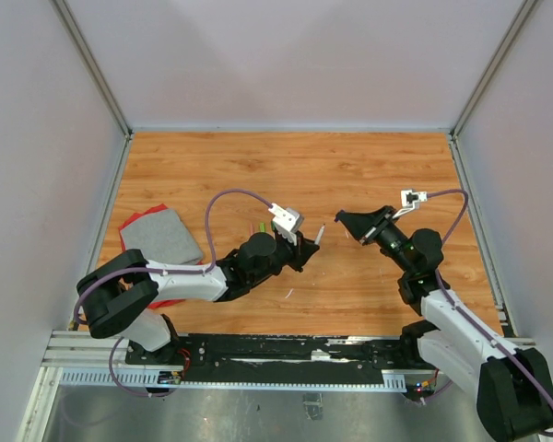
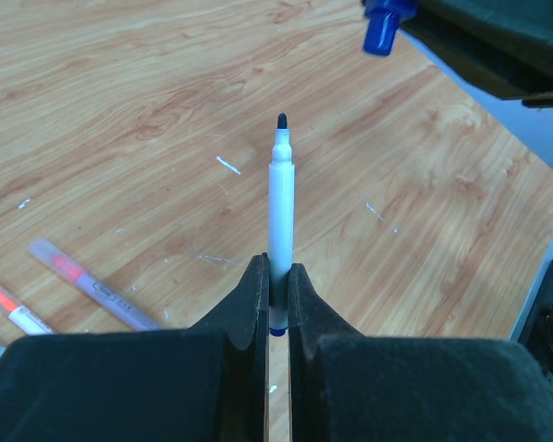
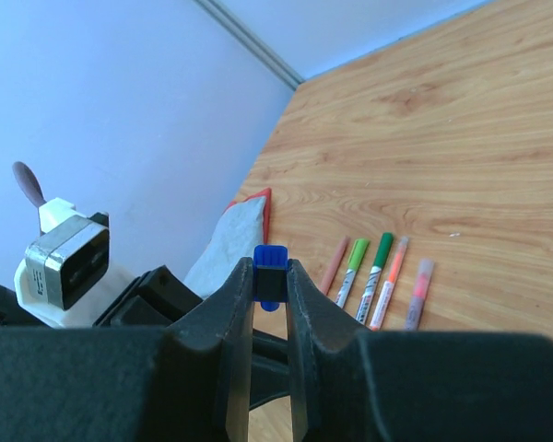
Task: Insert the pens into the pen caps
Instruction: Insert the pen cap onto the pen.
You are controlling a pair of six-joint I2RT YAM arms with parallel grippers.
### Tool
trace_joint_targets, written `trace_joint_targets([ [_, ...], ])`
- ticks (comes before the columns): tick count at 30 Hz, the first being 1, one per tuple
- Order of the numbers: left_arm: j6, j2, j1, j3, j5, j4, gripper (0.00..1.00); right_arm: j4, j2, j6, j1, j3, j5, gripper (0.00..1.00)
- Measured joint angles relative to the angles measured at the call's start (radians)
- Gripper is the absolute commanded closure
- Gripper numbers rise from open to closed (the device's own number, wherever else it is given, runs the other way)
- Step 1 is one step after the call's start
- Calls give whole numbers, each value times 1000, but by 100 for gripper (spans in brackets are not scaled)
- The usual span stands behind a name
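Left tool (image 2: 276,269) pinches pen (image 2: 281,203), its tip near blue cap (image 3: 270,259) pinched by right tool (image 3: 270,273).

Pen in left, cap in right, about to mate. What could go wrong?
1. Misalignment: in the left wrist view the blue cap sits well right of the line the pen points along, so the tip could catch the rim or miss.
2. The left fingers pinch the pen near its rear end; a push may pivot it or slide it back.
3. The right fingers hold only part of the short cap; it may tilt or pop out.
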Motion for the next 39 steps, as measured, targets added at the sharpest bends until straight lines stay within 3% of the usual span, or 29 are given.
trace_joint_targets([
  [19, 47, 0, -18, -1, 26, 43, 99, 28, 58, 5, 46, 22, -14, 99],
  [39, 61, 0, -22, -2, 27, 50, 100, -52, 61, -16, 46, 31, -13, 100],
])
